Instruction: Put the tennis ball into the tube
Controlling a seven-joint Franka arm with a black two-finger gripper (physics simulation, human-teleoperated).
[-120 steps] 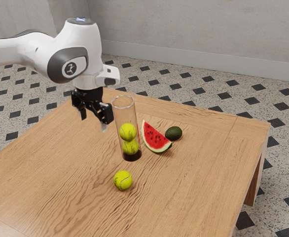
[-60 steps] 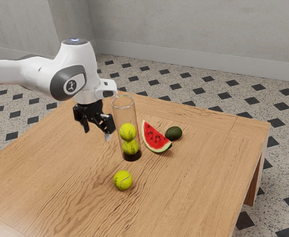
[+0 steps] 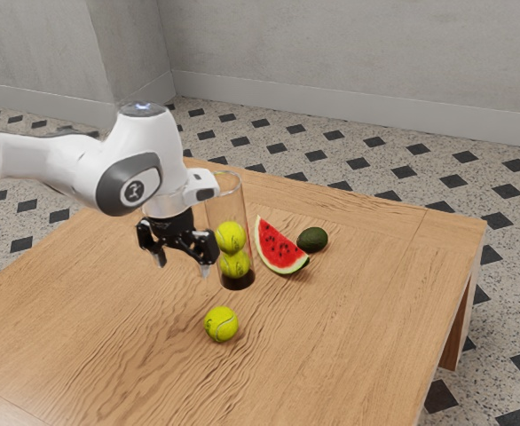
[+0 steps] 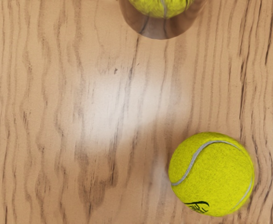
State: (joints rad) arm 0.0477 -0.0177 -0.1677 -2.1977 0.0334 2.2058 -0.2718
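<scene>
the gripper [image 3: 184, 268] hangs open above the table [image 3: 358, 337], its fingers apart and empty. the loose tennis ball [image 3: 221, 324] lies on the wood, well in from the table's edge at the exterior view's right. the clear tube [image 3: 236, 282] stands nearer the far edge, two balls [image 3: 232, 249] stacked inside; beside it are a watermelon slice [image 3: 279, 248] and an avocado [image 3: 312, 240].

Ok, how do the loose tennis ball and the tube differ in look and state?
The loose tennis ball is round, while the tube is a tall, upright cylinder. The loose tennis ball is opaque yellow-green; the tube is clear with a dark bottom. The loose tennis ball lies alone, whereas the tube holds two balls. Both rest on the table.
</scene>
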